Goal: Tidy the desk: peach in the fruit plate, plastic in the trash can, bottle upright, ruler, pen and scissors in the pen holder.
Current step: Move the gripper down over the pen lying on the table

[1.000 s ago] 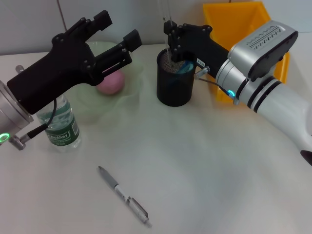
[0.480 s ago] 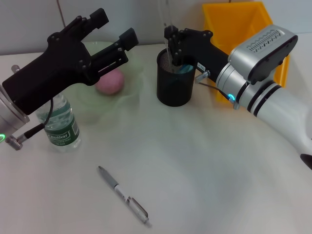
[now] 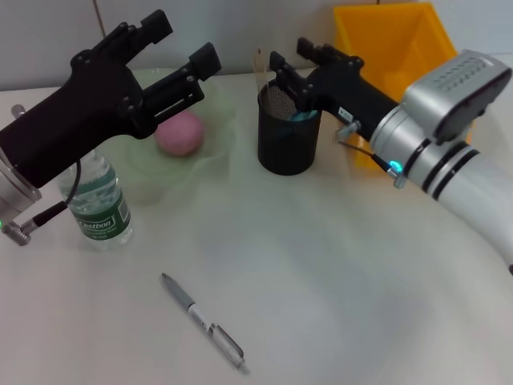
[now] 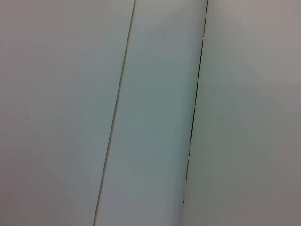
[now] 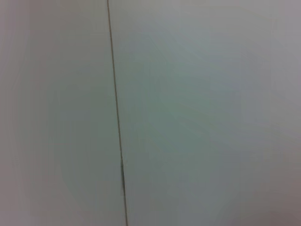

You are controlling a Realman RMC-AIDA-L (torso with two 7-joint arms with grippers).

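Over the holder [image 3: 288, 138] the right gripper [image 3: 298, 64] has let go: a moment ago its fingers were pinched on the ruler [image 3: 260, 70], and now they're spread and empty, drawn back toward the bin [image 3: 393, 44] side, while the ruler leans on its own against the holder's far rim. That looks like the ruler job done, and something blue sits inside the holder too, though what it is can't be made out. Left of the holder, the peach [image 3: 179, 133] rests in the plate [image 3: 216, 120], and the bottle [image 3: 98, 204] stands upright further left, so the pen [image 3: 203, 321] is the clear leftover, lying alone on the desk [image 3: 337, 281] well in front of the holder. The left gripper [image 3: 183, 44] hangs above the plate, wide open, holding nothing, and has crept a little higher. Room looks generous: the desk around the pen is open on every side, nowhere near an edge. The tight spot is the holder's mouth, with the ruler sticking up to snag on the next drop.
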